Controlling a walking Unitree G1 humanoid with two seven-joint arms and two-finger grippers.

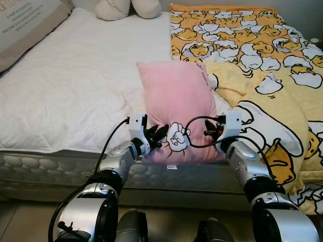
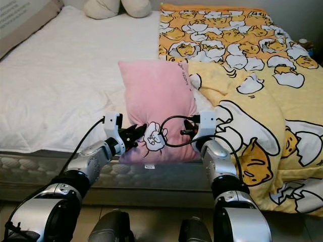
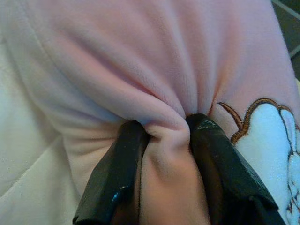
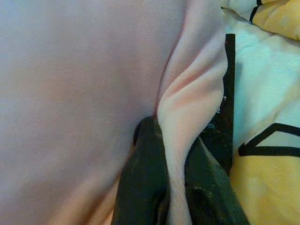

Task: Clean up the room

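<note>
Both arms outstretched, left gripper (image 1: 157, 137), right gripper (image 1: 211, 132) pinching pink pillow (image 1: 174, 96) (near corners)

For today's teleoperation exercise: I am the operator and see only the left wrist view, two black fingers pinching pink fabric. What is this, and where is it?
Observer: It is a pink pillow lying at the near edge of the bed, and the left gripper holds its lower left corner.
Operator: Is the right arm helping?
Observer: Yes. The right gripper is shut on a fold at the pillow's right edge.
Operator: What lies beside the pillow?
Observer: A yellow cartoon-print blanket covers the bed's right side, touching the pillow.
Operator: Anything at the head of the bed?
Observer: Two cream cushions sit there.
</note>
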